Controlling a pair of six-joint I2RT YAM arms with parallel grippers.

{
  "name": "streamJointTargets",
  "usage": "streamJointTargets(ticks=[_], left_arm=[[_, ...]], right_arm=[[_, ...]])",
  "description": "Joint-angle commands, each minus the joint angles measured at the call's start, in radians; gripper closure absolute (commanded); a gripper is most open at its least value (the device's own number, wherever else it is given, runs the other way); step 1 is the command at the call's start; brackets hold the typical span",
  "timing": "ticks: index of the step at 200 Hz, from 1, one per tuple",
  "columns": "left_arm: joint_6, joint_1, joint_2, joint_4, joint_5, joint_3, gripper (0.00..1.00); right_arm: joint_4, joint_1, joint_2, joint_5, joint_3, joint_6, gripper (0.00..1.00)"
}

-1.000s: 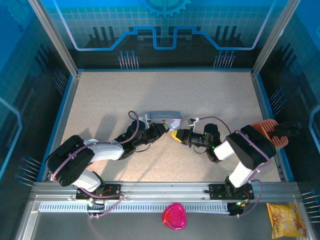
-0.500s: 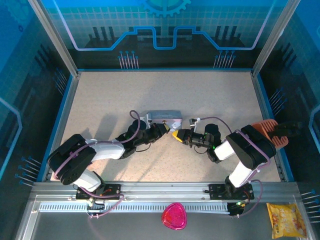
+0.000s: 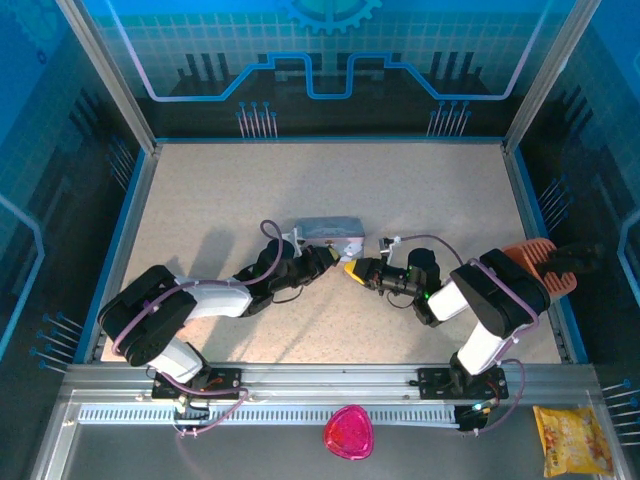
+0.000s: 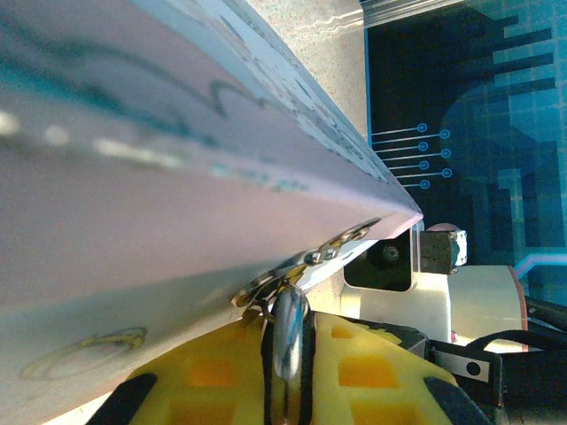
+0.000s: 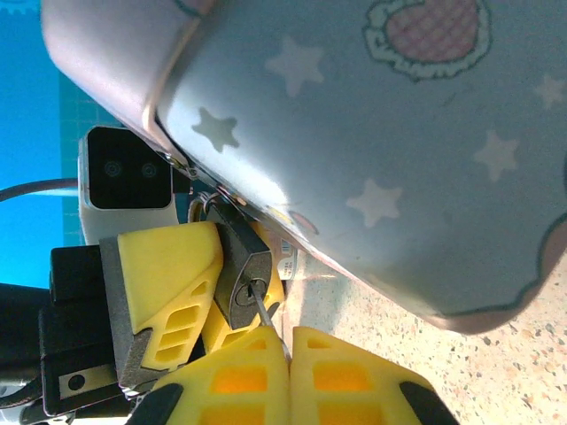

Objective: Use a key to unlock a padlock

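The padlock [image 5: 241, 276], small and dark, hangs from the clasp of a grey star-patterned tin [image 5: 399, 133]. My left gripper [image 4: 288, 381] is shut on it, its yellow fingers [image 5: 168, 274] on either side of the body, and the silvery top of the padlock [image 4: 288, 329] pokes out between them. My right gripper [image 5: 289, 367] is shut on the key [image 5: 266, 317], whose thin blade tip rests at the keyhole on the lock's end face. From above, the left gripper [image 3: 325, 258] and right gripper [image 3: 352, 270] meet tip to tip just in front of the tin [image 3: 330, 232].
An orange brush-like tool [image 3: 535, 262] lies at the table's right edge beside my right arm. A pink object [image 3: 347, 432] and a yellow snack bag [image 3: 572, 440] sit in front of the rail, below the arm bases. Blue walls enclose the table.
The left arm's rear links have shifted slightly. Both grippers stay where they were, at the lock.
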Motion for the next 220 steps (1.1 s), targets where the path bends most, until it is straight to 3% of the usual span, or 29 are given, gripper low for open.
streamJointTargets(ticks=[1, 90, 220], left_arm=[[-0.029, -0.109, -0.003, 0.088, 0.229, -0.014, 1.0], [-0.081, -0.147, -0.009, 0.159, 0.129, -0.015, 1.0], [-0.133, -0.167, 0.05, 0.259, 0.091, -0.011, 1.0]], right_arm=[[0.031, 0.005, -0.026, 0.136, 0.023, -0.029, 1.0], [-0.027, 0.018, -0.078, 0.192, 0.032, -0.033, 1.0], [0.019, 0.028, -0.067, 0.22, 0.021, 0.004, 1.0]])
